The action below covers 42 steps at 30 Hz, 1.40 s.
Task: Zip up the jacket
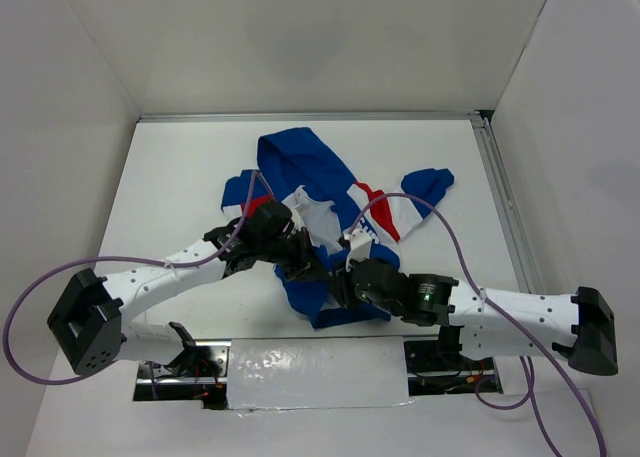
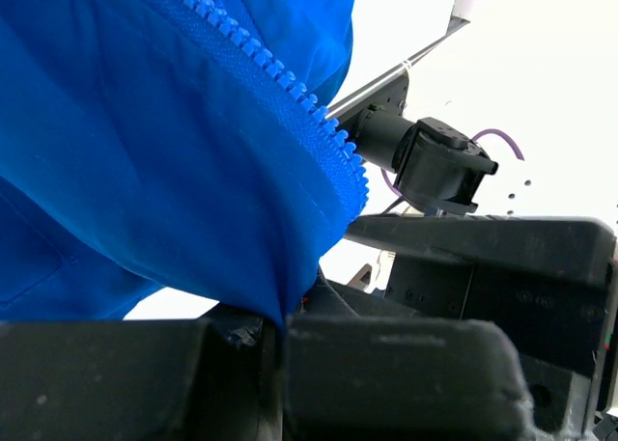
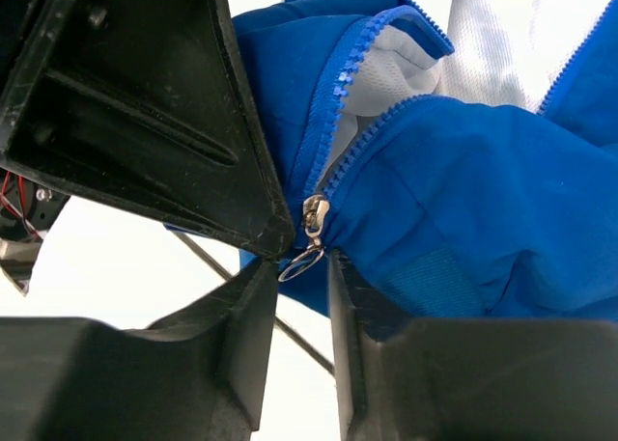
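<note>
- On the left, the left gripper (image 2: 282, 330) is pinched tight on a fold of blue hem, just below the foot of the zipper.
- At the middle of the table (image 1: 180, 177), the jacket (image 1: 300, 162) lies crumpled and open, its hood away from the arms and its hem between both grippers.
- It looks light, soft and limp. The cloth will likely bunch unless held taut, so the hem is one sound hold and the pull the other.
- Shell: smooth blue weave. Lining (image 3: 483, 45): white mesh. Teeth (image 2: 290, 79): chunky blue plastic, curving.
- On the right, the right gripper (image 3: 294, 277) stands narrowly open around the small metal ring pull (image 3: 301, 261), which hangs off the slider (image 3: 314, 212). It does not look clamped yet.
</note>
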Tool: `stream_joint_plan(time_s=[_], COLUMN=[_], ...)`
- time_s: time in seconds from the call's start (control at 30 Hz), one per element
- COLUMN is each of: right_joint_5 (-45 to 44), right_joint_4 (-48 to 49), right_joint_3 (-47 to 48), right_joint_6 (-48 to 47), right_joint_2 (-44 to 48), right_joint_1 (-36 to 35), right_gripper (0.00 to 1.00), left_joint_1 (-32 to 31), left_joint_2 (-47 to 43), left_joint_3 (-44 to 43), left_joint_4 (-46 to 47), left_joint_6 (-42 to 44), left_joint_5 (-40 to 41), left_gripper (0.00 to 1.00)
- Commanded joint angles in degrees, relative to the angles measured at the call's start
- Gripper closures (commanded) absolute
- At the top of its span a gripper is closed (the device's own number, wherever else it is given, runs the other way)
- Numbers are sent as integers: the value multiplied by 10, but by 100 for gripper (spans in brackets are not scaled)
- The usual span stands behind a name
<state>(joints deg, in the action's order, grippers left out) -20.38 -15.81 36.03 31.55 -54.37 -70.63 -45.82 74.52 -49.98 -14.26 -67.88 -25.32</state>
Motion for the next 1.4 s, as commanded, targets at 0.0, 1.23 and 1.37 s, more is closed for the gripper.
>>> stream_joint_plan(time_s=[0.0, 1.23, 1.37], right_joint_5=[-4, 74, -7], right_joint_4=[36, -222, -194], right_joint_3=[10, 170, 157], right_joint_6=[-7, -71, -25], right_joint_2=[10, -55, -48], right_joint_1=[4, 30, 29], right_gripper=[70, 100, 100], left_joint_1=[0, -74, -88], left_joint_2=[-17, 46, 45], left_joint_3=[-10, -90, -92], left_joint_4=[25, -120, -127], left_joint_6=[5, 100, 110], left_joint_5=[-24, 128, 127], left_gripper=[100, 100, 100])
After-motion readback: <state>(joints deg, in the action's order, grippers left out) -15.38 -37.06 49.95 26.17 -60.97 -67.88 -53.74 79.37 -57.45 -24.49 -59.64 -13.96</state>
